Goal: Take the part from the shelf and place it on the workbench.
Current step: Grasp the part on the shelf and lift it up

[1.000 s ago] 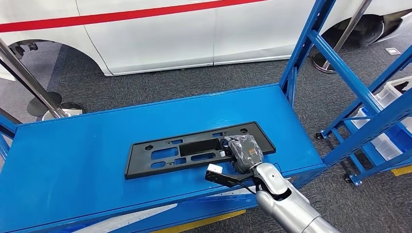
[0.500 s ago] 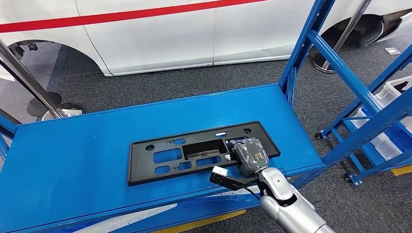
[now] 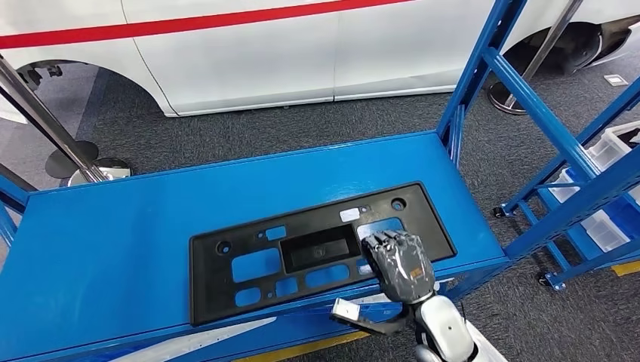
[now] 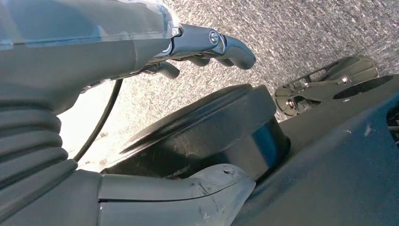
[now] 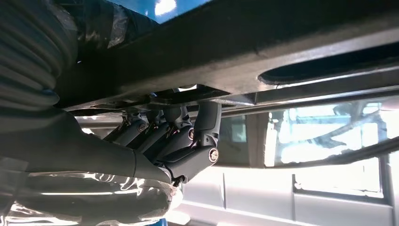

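1. The part [image 3: 302,253] was a flat black plastic panel, long and rectangular, with several rectangular cut-outs, a recessed pocket at its centre, round holes near the corners, and a small cut-out near its far edge, white with glare.
2. It sat over the blue shelf deck [image 3: 113,226], its long side roughly along the deck's front edge. Blue showed through the cut-outs. Whether it rested flat or was raised slightly could not be told from the head view.
3. The right hand [image 3: 400,260] gripped the part at its right end. In the head view the back of the hand, under clear wrap, lay on top of the panel, with the fingers reaching into an opening.
4. The right wrist view gave what the head view lacked: the dark fingers [image 5: 188,136] curled together and hooked down into the part's opening from above, pressed to an inner edge. The thumb's contact was not visible.
5. The left hand [image 4: 141,94] showed in the left wrist view above grey carpet, its dark fingers [image 4: 226,44] bent inward and nothing held between them. They were only slightly bent, and the hand was open.
6. Beyond the shelf stood a white car body [image 3: 249,45] with a red stripe. Blue rack uprights [image 3: 483,68] rose at the right, and white bins [image 3: 604,151] sat partly cut off behind them.
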